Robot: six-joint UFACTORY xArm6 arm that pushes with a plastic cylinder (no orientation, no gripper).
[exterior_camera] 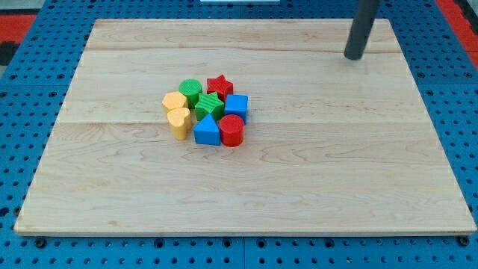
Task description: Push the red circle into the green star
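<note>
Our wooden board (246,187) sits on a blue holey table. Near the middle, the red circle (232,130) is at the front of a block pile, beside the blue triangle (207,131). The green star (210,105) is just behind. Our tip (352,56) waits far off, upper right; there is no claw. We judge the push has not started; the tip must get below the circle. No boxes here.

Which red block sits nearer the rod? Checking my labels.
The red star, at the cluster's top edge; the red circle lies lower, farther from my tip.
</note>
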